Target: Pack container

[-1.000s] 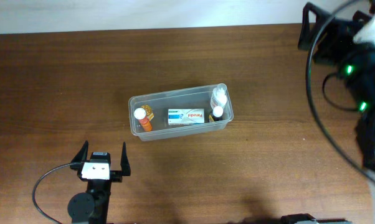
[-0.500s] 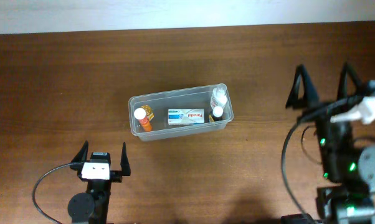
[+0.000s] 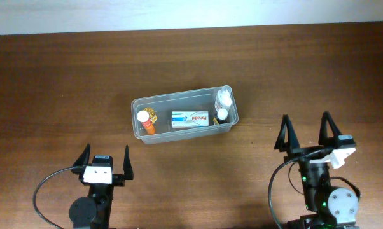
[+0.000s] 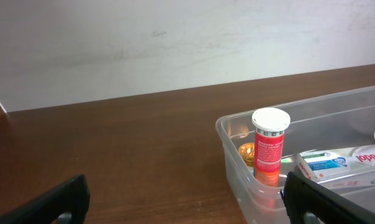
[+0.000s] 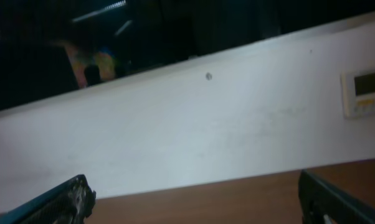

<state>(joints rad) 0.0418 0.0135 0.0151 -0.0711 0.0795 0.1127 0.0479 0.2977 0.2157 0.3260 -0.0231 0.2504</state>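
Note:
The clear plastic container (image 3: 139,127) sits mid-table. Inside it stand an orange tube with a white cap (image 3: 145,121) at the left end, a white-and-blue box (image 3: 190,119) lying in the middle, and two small white-capped bottles (image 3: 222,106) at the right end. The left wrist view shows the container's near corner (image 4: 237,165), the orange tube (image 4: 268,148) and the box (image 4: 337,163). My left gripper (image 3: 105,159) is open, below and left of the container. My right gripper (image 3: 308,132) is open at the lower right, holding nothing; in its wrist view, the right gripper (image 5: 194,198) faces a white wall.
The brown wooden table (image 3: 64,83) runs to a white wall along its far edge (image 3: 179,27). A wall-mounted panel (image 5: 364,92) shows in the right wrist view.
The right arm has swung down from the upper right corner to the lower right of the table, with its jaws still open. The left arm and the container have not moved.

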